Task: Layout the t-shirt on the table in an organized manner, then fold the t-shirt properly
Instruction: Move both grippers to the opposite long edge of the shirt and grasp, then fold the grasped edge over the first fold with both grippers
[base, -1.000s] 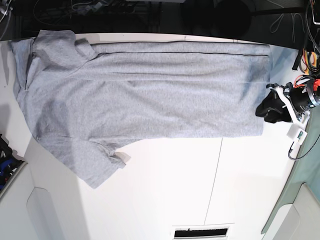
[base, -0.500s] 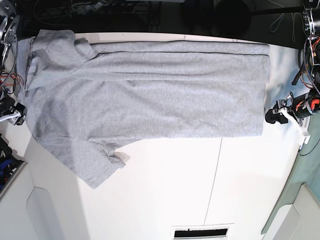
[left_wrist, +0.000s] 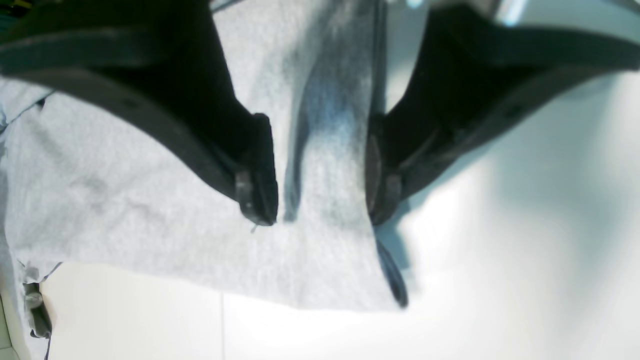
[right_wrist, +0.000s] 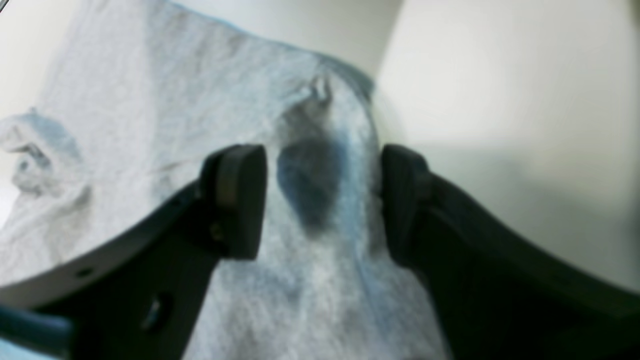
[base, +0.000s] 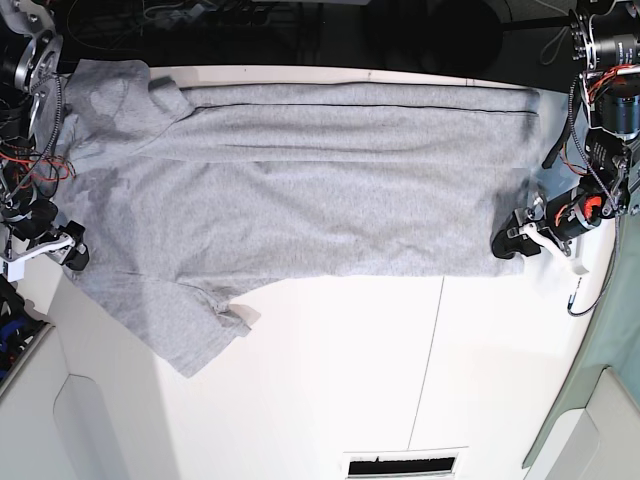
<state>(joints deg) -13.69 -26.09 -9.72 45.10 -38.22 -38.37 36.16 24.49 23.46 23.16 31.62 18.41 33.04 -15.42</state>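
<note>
The light grey t-shirt (base: 300, 190) lies spread sideways across the white table (base: 330, 380), its far side folded over along the back edge; no lettering shows. My left gripper (base: 508, 244) is at the shirt's near right corner. In the left wrist view it (left_wrist: 320, 200) is open, jaws straddling the hem edge of the shirt (left_wrist: 150, 200). My right gripper (base: 76, 252) is at the shirt's left edge, above the near sleeve (base: 190, 330). In the right wrist view it (right_wrist: 320, 200) is open, with a raised ridge of the shirt (right_wrist: 310, 280) between its fingers.
A thin dark seam (base: 430, 350) runs across the table. A vent slot (base: 405, 465) sits at the front edge. Cables and dark gear line the back edge and both sides. A teal surface (base: 620, 340) borders the right side.
My right arm came into view at the left and moved onto the shirt's left edge. My left gripper moved left and slightly nearer, onto the shirt's near right corner. The shirt has hardly shifted.
</note>
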